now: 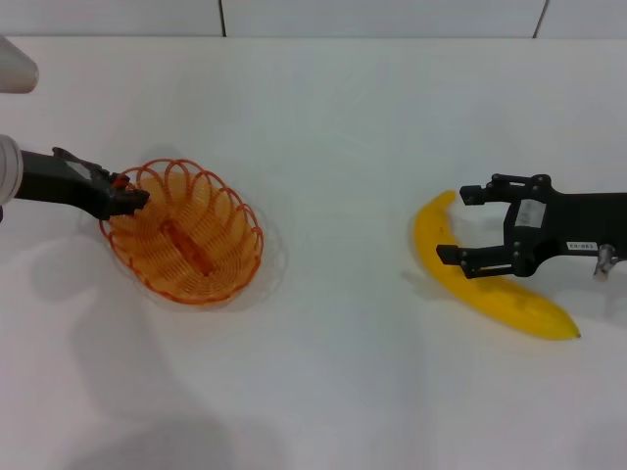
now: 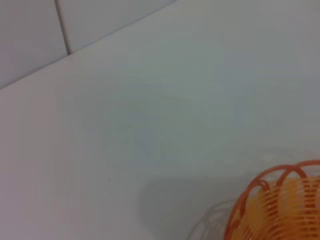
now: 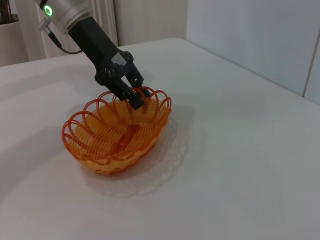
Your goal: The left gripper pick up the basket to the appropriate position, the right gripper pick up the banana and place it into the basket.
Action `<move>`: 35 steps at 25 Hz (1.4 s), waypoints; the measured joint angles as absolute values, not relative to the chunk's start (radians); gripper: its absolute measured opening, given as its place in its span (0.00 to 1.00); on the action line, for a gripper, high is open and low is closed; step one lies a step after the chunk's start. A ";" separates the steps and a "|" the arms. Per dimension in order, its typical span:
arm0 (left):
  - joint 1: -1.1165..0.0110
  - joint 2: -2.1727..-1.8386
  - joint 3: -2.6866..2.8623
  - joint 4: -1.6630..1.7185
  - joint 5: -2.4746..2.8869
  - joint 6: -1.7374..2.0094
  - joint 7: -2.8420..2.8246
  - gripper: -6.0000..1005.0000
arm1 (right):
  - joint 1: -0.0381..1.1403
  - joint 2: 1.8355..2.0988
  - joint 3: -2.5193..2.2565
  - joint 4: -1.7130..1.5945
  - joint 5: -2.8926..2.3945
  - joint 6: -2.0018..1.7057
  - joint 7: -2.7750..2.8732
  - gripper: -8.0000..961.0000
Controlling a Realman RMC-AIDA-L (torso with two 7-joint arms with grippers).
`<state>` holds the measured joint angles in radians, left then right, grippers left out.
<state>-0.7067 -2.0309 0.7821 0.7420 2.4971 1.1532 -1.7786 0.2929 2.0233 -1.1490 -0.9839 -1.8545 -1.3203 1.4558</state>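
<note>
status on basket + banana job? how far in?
Early. Left gripper is clamped on the basket rim, basket still on the table. Right gripper is open above the banana, which lies on the table. Left: grasp, lift, drop banana in basket.

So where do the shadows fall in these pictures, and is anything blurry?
Head view: soft grey shadows lie beside the basket and under the banana. Right wrist view: the basket's wire casts a lacy shadow on the table. Left wrist view: the basket looks soft and out of focus.
</note>
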 joint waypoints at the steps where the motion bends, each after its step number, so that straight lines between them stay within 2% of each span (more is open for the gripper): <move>1: -0.707 -2.031 0.782 0.739 2.497 1.151 -1.773 0.36 | 0.294 2.023 -1.149 -0.982 -1.854 -1.320 1.456 0.93; 6: -0.708 -2.033 0.782 0.736 2.479 1.147 -1.751 0.35 | 0.297 2.023 -1.149 -0.976 -1.855 -1.320 1.456 0.93; 12: -0.703 -2.033 0.779 0.736 2.459 1.137 -1.733 0.16 | 0.301 2.023 -1.149 -0.966 -1.855 -1.318 1.454 0.93; 35: -0.700 -2.032 0.782 0.683 2.161 1.079 -1.586 0.12 | 0.320 2.025 -1.149 -0.951 -1.867 -1.317 1.455 0.93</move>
<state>-0.6997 -2.0325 0.7822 0.6828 2.1610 1.0787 -1.5865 0.3198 2.0253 -1.1490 -0.9510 -1.8669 -1.3174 1.4555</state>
